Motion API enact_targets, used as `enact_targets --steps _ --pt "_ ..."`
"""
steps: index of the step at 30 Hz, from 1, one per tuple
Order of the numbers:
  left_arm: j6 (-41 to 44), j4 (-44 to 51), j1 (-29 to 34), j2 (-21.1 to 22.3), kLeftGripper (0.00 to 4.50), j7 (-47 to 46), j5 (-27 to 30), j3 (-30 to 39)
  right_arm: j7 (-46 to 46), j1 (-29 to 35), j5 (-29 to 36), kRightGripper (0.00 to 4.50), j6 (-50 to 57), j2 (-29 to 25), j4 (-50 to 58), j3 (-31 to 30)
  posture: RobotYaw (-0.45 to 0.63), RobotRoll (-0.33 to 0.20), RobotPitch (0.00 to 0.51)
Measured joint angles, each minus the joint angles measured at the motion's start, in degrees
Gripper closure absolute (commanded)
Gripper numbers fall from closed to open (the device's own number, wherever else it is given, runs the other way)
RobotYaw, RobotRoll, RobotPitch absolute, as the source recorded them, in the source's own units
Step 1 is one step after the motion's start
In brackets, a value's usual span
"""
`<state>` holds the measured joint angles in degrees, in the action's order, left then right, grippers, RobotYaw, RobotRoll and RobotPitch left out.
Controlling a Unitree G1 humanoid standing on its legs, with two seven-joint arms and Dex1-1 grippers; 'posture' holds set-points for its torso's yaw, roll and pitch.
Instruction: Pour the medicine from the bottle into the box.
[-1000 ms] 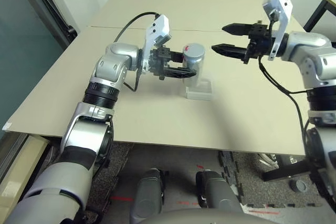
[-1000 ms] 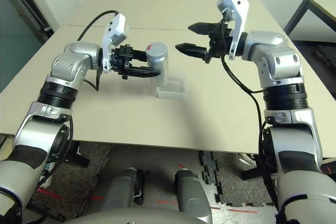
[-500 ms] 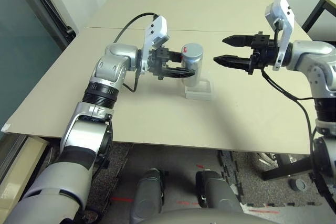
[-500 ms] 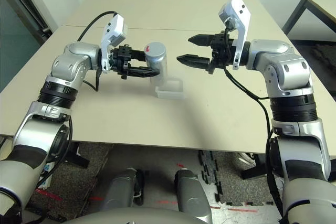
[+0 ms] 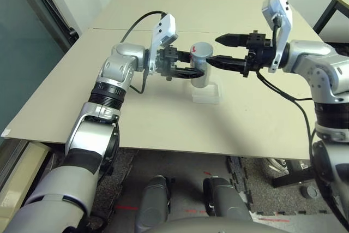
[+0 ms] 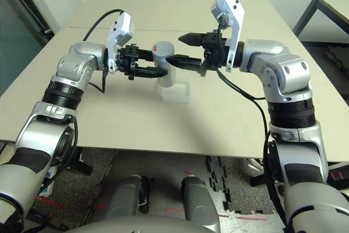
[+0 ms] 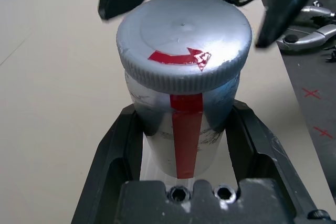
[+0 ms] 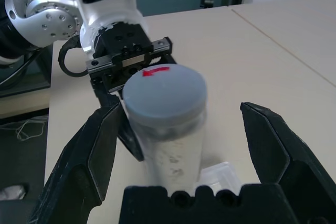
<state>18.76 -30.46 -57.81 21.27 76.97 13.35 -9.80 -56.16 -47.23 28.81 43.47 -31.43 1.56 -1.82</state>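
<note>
Your left gripper [image 5: 188, 71] clamps the bottle [image 5: 200, 65] upright so your right gripper's [image 5: 218, 51] spread fingers can take its cap [image 7: 183, 39].

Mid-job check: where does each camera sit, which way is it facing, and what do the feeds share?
Left eye: on the head, facing forward and down at the table; both forearms show, the left tool shut on the bottle above the box.
Right eye: beside it, same scene; the right tool open around the cap.
Left wrist: along its own fingers, facing the capped bottle.
Right wrist: along its own fingers, facing bottle, box and left tool.
Shared: every view shows the bottle.
</note>
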Motion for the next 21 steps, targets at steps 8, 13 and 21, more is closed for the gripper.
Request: enact_targets --steps 8,13,21 --pt "0.2 0.1 0.0 -0.5 2.02 0.0 0.0 -0.3 0.7 -1.5 -1.5 0.0 -2.0 2.7 -1.2 -2.1 -0.05 0.0 0.091" --pt "0.4 0.2 0.0 -0.5 2.02 0.0 0.0 -0.3 1.4 -2.2 -2.7 0.0 -3.4 3.5 -2.5 -2.1 -0.05 0.0 0.091" --pt "1.2 0.3 0.0 -0.8 2.02 -0.6 0.0 -0.4 2.5 -3.0 -4.5 0.0 -5.2 4.4 -4.7 -2.2 -0.05 0.0 0.091"
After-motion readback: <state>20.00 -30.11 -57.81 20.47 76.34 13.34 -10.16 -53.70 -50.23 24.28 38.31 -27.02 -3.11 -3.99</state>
